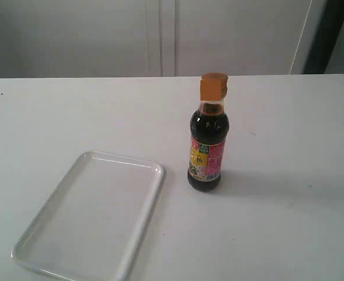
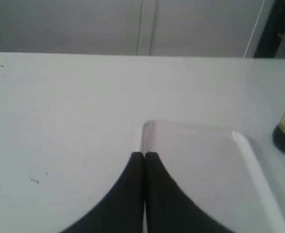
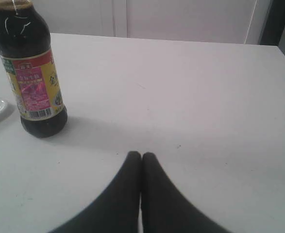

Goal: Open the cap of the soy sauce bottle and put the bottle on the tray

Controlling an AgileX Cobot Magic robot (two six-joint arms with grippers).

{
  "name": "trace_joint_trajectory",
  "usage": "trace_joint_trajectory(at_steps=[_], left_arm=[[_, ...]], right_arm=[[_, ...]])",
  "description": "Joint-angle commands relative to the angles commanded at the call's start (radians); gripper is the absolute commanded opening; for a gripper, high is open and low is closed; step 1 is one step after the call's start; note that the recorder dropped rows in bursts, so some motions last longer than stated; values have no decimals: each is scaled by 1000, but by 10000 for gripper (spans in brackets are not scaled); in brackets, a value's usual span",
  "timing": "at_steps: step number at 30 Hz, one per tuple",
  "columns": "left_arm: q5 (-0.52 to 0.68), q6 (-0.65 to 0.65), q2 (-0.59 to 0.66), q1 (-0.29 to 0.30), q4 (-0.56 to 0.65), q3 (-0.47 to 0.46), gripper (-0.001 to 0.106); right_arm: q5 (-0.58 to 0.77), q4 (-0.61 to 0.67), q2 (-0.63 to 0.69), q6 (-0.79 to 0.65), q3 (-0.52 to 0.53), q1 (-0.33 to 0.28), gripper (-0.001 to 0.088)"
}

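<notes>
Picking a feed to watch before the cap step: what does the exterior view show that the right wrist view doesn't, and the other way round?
Only the exterior view shows the cap, closed on the upright bottle, and the whole tray, lying beside the bottle and apart from it. Only the right wrist view shows the right gripper, shut and short of the bottle, with bare table between. Both show the bottle's label and dark liquid; the wrist view catches only a tray corner.

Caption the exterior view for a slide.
Capped soy sauce bottle stands upright on the table, beside the tray.
</notes>
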Motion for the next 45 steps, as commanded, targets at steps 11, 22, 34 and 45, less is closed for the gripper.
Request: trace_joint_trajectory(at_steps=[11, 22, 34, 45], left_arm=[[-110, -130, 0, 0, 121, -54, 0], [-59, -94, 343, 0, 217, -325, 0], [-482, -353, 736, 0, 594, -424, 0], [-869, -629, 982, 0, 929, -433, 0]], right_arm=[[0, 0, 0, 0, 0, 0, 0], [0, 0, 0, 0, 0, 0, 0], [0, 0, 0, 0, 0, 0, 0], [0, 0, 0, 0, 0, 0, 0]])
